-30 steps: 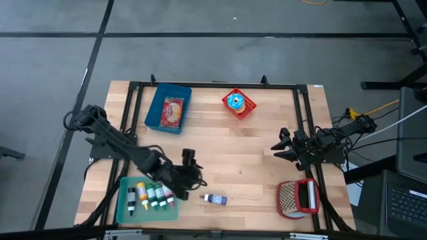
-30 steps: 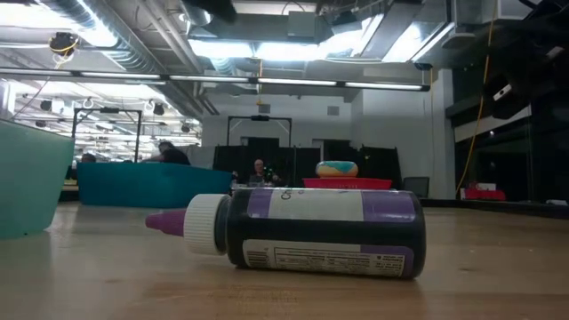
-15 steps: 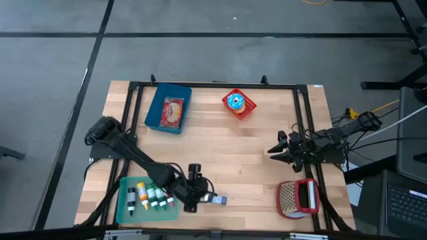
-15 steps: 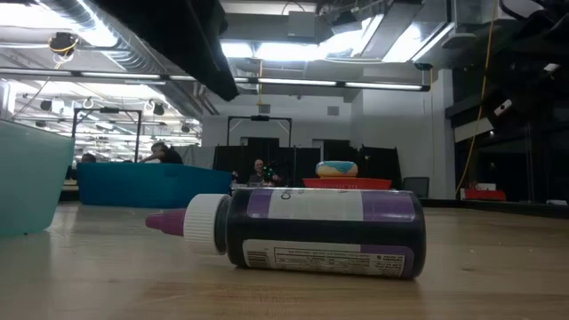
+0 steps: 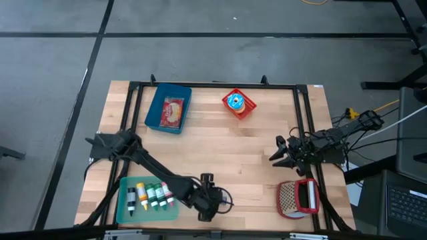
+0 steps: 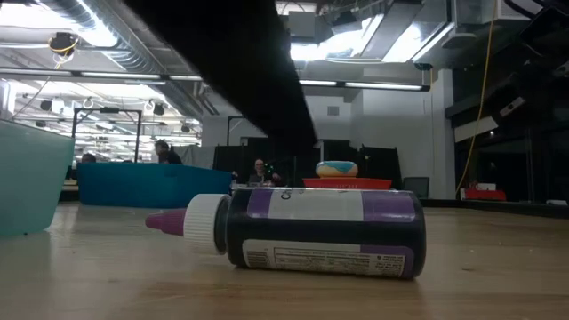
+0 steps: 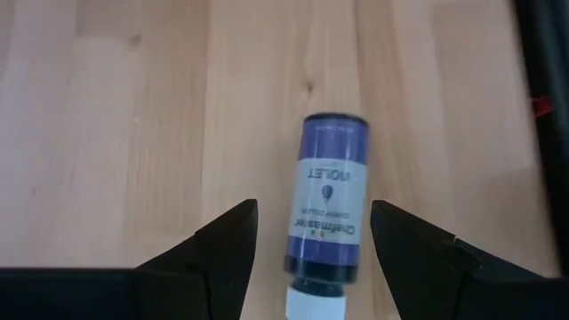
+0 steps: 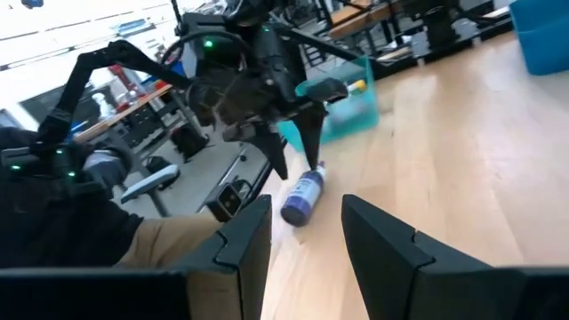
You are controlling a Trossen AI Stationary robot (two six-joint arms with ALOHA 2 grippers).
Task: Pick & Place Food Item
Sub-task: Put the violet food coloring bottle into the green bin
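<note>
Violet bottle (image 7: 328,206) is lying on the surface, just right of the teal tray (image 5: 121,212) and not yet gripped. Left gripper (image 7: 309,233) is hovering over it, jaws open on either side, holding nothing. Right gripper (image 8: 307,224) is waiting far right, jaws parted, empty. Pick and place both pending. Tray is holding five bottles; one is loose.

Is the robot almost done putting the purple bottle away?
Not yet. The violet bottle lies on the table, ungrabbed. The left gripper is open, its fingers either side of it. Five bottles already lie in the green tray. Grabbing, lifting and placing remain. The right gripper waits aside.
</note>
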